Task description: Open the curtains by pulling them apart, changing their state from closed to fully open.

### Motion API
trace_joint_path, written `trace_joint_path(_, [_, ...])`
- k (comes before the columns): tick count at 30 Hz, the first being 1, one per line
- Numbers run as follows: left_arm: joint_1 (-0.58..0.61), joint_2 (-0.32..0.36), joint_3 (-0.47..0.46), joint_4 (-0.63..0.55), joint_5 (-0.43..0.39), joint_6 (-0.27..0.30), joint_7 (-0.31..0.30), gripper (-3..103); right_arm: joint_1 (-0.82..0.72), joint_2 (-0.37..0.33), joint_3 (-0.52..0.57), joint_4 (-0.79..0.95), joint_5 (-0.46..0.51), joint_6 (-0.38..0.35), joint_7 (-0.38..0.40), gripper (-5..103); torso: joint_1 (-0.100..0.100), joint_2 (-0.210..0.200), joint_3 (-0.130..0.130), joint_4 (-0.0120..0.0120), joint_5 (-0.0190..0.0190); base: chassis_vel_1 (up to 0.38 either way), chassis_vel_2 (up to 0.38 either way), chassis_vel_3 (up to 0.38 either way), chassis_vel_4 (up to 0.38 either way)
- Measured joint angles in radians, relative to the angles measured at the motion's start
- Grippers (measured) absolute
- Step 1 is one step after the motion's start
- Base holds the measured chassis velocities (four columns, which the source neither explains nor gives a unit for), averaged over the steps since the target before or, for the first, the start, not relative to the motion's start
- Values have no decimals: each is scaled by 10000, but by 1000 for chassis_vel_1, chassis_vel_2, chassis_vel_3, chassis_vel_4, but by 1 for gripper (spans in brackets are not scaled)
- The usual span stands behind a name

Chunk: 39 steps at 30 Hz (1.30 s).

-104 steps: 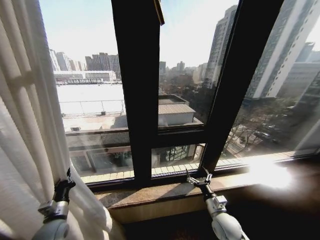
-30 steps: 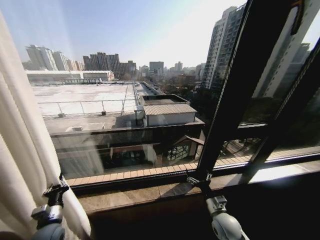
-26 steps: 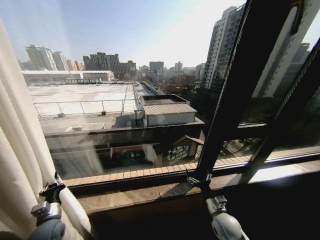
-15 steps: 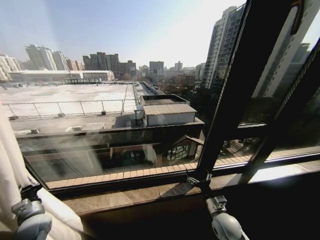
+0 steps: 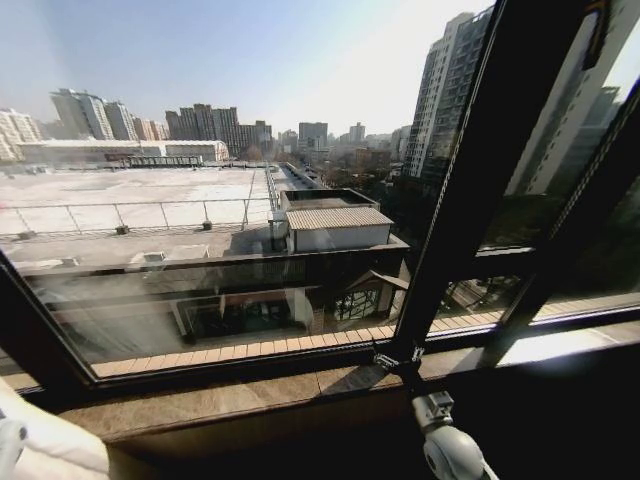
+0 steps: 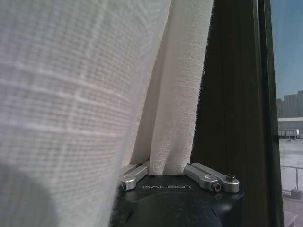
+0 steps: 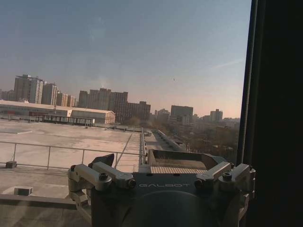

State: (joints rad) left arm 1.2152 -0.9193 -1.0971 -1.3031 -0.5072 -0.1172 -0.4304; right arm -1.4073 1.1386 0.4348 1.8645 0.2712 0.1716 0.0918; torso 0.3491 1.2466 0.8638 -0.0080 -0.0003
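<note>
The curtains (image 5: 45, 452) show as a small bunch of white fabric in the bottom left corner of the head view. In the left wrist view the pleated cream curtains (image 6: 85, 94) hang close to the camera, and one fold narrows down into my left gripper (image 6: 166, 171), which is shut on it. My right gripper (image 5: 397, 357) hovers over the window sill (image 5: 250, 395) at the foot of the slanted black frame bar (image 5: 480, 200). It stands open with nothing between its fingers, well apart from the fabric.
The uncovered window pane (image 5: 220, 200) looks out on rooftops and towers. A black frame post (image 5: 30, 335) stands at the left beside the bunched fabric. The stone sill runs along below the glass, with dark floor under it at the right.
My left gripper has carried the curtain far to the left, down into the view's corner, and the left frame post now shows. The right arm has stayed still.
</note>
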Motion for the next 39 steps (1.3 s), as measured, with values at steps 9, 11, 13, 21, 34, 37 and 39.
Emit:
trace_joint_path(9, [209, -625, 308, -857, 244, 180, -23, 0, 0, 0, 0, 0, 0, 0, 0, 100, 0, 0, 0, 0, 2, 0, 0, 0, 0])
trace_joint_path(11, [278, -747, 359, -1080, 280, 243, -53, -3, 0, 0, 0, 0, 0, 0, 0, 100, 0, 0, 0, 0, 3, 0, 0, 0, 0])
trace_joint_path(13, [565, -1284, 651, -2004, 390, 484, -225, 4, 0, 0, 2, 0, 0, 0, 1, 100, 0, 0, 0, -2, 6, 0, 0, 0, 0])
trace_joint_path(21, [1095, -2875, 1559, -4245, 1442, 1095, -1087, 32, 0, 0, 2, 0, 0, 0, 0, 100, 0, -1, 0, -4, 7, 0, 0, 0, 0])
trace_joint_path(34, [2606, -4361, 2636, -6429, 3844, 429, -1716, 81, 0, 0, 1, 0, 0, 0, 0, 100, 0, 0, -1, -2, 5, 0, 0, 0, 0])
trace_joint_path(37, [3028, -4553, 2878, -6734, 4186, 123, -1575, 85, 0, 0, 1, 0, 0, 0, 0, 100, -1, 0, -1, -1, 5, 0, 0, 0, 0])
trace_joint_path(39, [3469, -4686, 3159, -7003, 4499, -249, -1266, 96, 0, 0, 0, 0, 0, 0, 0, 100, -1, 0, -1, -1, 4, 0, 0, 0, 0])
